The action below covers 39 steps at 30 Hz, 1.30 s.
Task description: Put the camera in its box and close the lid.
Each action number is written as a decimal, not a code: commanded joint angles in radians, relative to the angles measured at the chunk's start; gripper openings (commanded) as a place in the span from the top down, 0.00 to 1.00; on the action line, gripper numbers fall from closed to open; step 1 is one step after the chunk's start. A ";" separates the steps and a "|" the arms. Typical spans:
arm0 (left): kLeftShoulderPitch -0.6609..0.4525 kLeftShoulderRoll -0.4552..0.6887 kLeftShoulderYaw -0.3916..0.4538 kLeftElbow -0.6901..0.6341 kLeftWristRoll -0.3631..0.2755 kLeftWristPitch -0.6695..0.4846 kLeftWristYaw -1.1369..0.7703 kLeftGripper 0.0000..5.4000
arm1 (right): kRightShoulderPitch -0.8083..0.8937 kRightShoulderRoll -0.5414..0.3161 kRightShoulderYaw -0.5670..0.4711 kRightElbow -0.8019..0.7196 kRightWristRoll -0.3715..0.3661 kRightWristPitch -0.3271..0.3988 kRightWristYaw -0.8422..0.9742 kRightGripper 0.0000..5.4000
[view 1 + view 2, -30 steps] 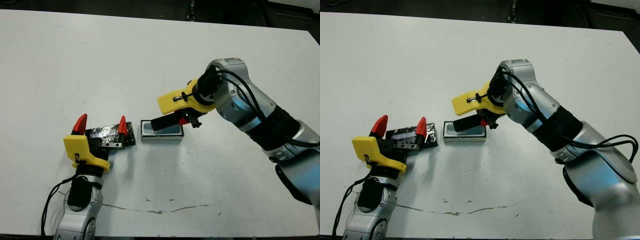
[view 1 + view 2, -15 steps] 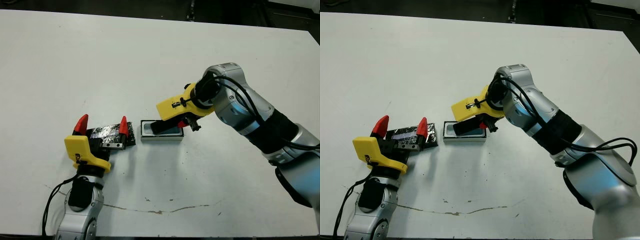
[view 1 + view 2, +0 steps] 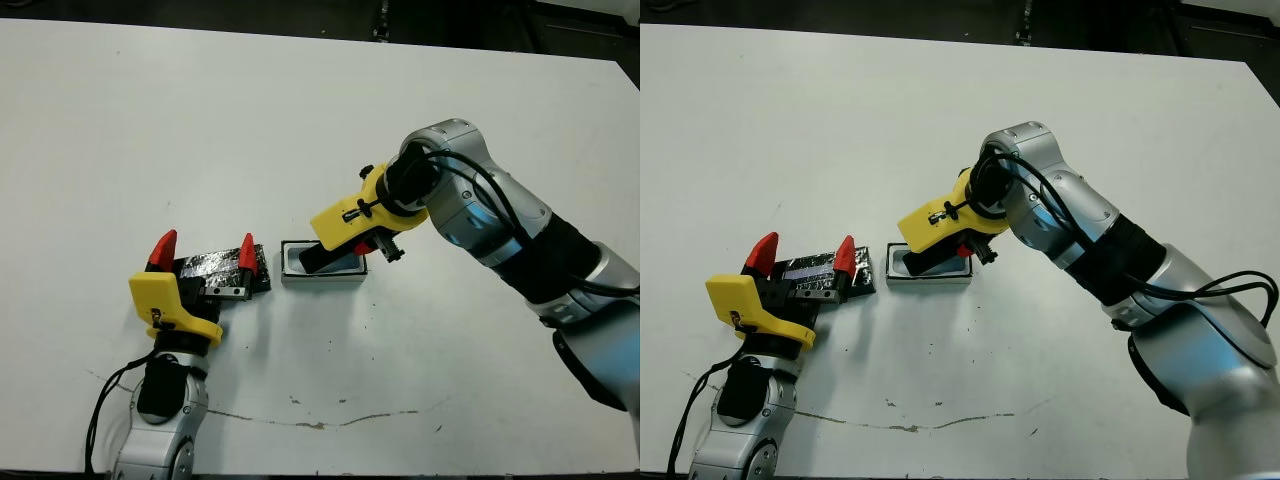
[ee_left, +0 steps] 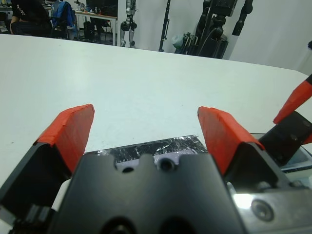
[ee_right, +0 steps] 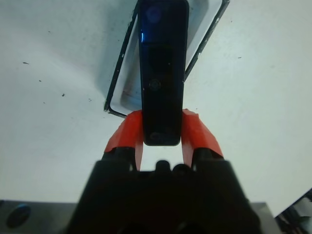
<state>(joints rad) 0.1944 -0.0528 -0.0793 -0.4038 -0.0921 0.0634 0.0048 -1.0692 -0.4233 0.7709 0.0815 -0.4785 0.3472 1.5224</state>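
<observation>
The right gripper [image 5: 162, 127] holds the camera [image 5: 162, 68] by 1 end, with its 2 red fingers [image 5: 126, 132] squeezed on the camera's sides. The camera is a shiny black bar. It tilts down into the box [image 3: 322, 265], and its far end is over the inside of the box. It is not lying flat in the box yet.

The box is a small tray with a thin dark rim. It sits on the white table [image 3: 200, 130], near the middle.

The lid [image 3: 824, 272] is black with silver sparkles. It lies flat on the table just to the left of the box, close to it.

The left gripper [image 3: 204, 252] hangs over the lid. Its 2 red fingers [image 4: 70, 130] are spread wide apart and hold nothing.
</observation>
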 commanded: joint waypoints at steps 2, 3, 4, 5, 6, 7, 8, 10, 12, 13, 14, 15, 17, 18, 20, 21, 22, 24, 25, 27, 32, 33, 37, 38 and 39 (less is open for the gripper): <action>0.015 -0.003 0.000 0.008 0.012 -0.010 0.006 0.00 | 0.017 0.020 0.030 0.001 0.056 -0.005 0.088 0.69; 0.016 -0.002 0.000 0.008 0.012 -0.008 0.006 0.00 | 0.012 0.020 0.032 0.008 0.068 -0.017 0.091 0.69; 0.015 -0.002 0.000 0.007 0.012 -0.005 0.006 0.00 | 0.006 0.020 0.036 0.018 0.082 -0.033 0.092 0.69; 0.015 -0.002 0.000 0.006 0.012 -0.003 0.006 0.00 | -0.002 0.021 0.044 0.026 0.090 -0.041 0.092 0.69; 0.015 -0.003 0.000 0.006 0.011 -0.003 0.007 0.00 | -0.007 0.023 0.050 0.029 0.085 -0.046 0.092 0.69; 0.014 -0.004 0.000 0.008 0.008 -0.005 0.006 0.00 | -0.014 0.026 0.057 0.030 0.083 -0.038 0.092 0.69; 0.014 -0.006 0.001 0.009 0.004 -0.005 0.004 0.00 | -0.019 0.028 0.063 0.032 0.087 -0.022 0.092 0.69; 0.014 -0.008 0.001 0.009 -0.004 -0.005 0.002 0.00 | -0.029 0.033 0.074 0.039 0.099 0.011 0.092 0.69; 0.015 -0.010 0.000 0.009 -0.003 -0.007 0.004 0.00 | -0.040 0.038 0.085 0.047 0.116 0.035 0.092 0.69; 0.015 -0.010 0.000 0.008 0.000 -0.005 0.007 0.00 | -0.041 0.041 0.084 0.045 0.111 0.036 0.092 0.69; 0.015 -0.011 0.000 0.007 0.002 -0.004 0.009 0.00 | -0.038 0.044 0.080 0.043 0.099 0.041 0.087 0.69; 0.016 -0.012 0.000 0.006 0.003 -0.004 0.010 0.00 | -0.035 0.046 0.079 0.041 0.089 0.042 0.084 0.69; 0.017 -0.012 0.000 0.008 0.003 -0.007 0.009 0.00 | -0.027 0.047 0.077 0.043 0.078 0.044 0.074 0.69; 0.017 -0.012 0.001 0.007 0.003 -0.006 0.009 0.00 | -0.023 0.049 0.077 0.045 0.072 0.053 0.070 0.69; 0.018 -0.014 0.002 0.006 -0.004 -0.003 0.007 0.00 | -0.015 0.053 0.074 0.043 0.063 0.098 0.067 0.69; 0.018 -0.013 0.002 0.007 -0.003 -0.004 0.007 0.00 | -0.008 0.051 0.071 0.033 0.057 0.101 0.056 0.69; 0.018 -0.014 0.002 0.009 -0.003 -0.006 0.007 0.00 | -0.003 0.050 0.069 0.027 0.053 0.104 0.048 0.69; 0.017 -0.012 0.002 0.011 -0.002 -0.007 0.005 0.00 | 0.003 0.052 0.060 0.019 0.050 0.127 0.034 0.69; 0.017 -0.010 0.002 0.010 0.002 -0.006 0.006 0.00 | 0.000 0.054 0.055 0.018 0.049 0.140 0.030 0.69; 0.018 -0.008 0.001 0.006 0.008 -0.001 0.008 0.00 | -0.015 0.055 0.046 0.022 0.050 0.127 0.020 0.69; 0.021 -0.008 0.000 0.001 0.010 0.003 0.010 0.00 | -0.062 0.067 -0.025 0.105 0.108 0.151 0.034 0.69; 0.021 -0.008 0.000 0.001 0.009 0.004 0.009 0.00 | -0.065 0.065 -0.043 0.115 0.119 0.167 0.034 0.69; 0.021 -0.011 0.002 0.006 0.005 -0.003 0.010 0.00 | -0.064 0.055 -0.081 0.119 0.144 0.252 0.029 0.69; 0.021 -0.012 0.002 0.006 0.005 -0.004 0.010 0.00 | -0.063 0.052 -0.085 0.118 0.150 0.267 0.029 0.69; 0.020 -0.012 0.003 0.007 0.002 -0.005 0.009 0.00 | -0.061 0.050 -0.091 0.116 0.157 0.282 0.028 0.69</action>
<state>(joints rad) 0.1980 -0.0630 -0.0794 -0.4033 -0.0908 0.0566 0.0111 -1.1267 -0.3569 0.6987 0.1976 -0.3342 0.6036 1.5533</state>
